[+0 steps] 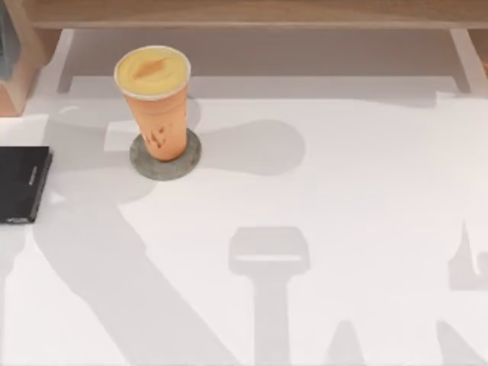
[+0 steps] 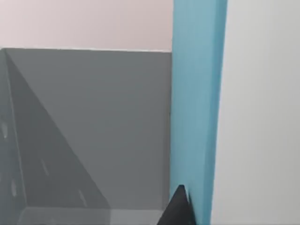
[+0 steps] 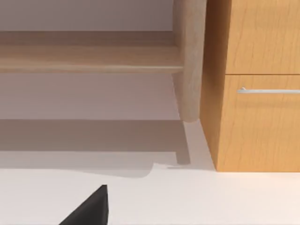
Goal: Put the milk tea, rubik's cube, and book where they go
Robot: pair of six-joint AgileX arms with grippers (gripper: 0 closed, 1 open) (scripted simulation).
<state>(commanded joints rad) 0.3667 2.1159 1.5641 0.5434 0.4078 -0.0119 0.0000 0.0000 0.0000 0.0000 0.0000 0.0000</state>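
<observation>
Milk tea (image 1: 156,99) upright on grey coaster (image 1: 165,158), table's (image 1: 343,198) far left. Black book (image 1: 21,183) flat at left edge. Book (image 2: 197,108), teal, upright just ahead of left gripper's fingertip (image 2: 178,208), grey compartment (image 2: 93,126) beside it; grip state cannot tell. Right gripper's fingertip (image 3: 91,208) over bare table, wooden drawer cabinet (image 3: 253,84) ahead; state cannot tell.

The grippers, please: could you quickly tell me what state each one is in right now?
Left gripper: against the teal-blue book; grip cannot be told.
Right gripper: over the table; cannot be told.
</observation>
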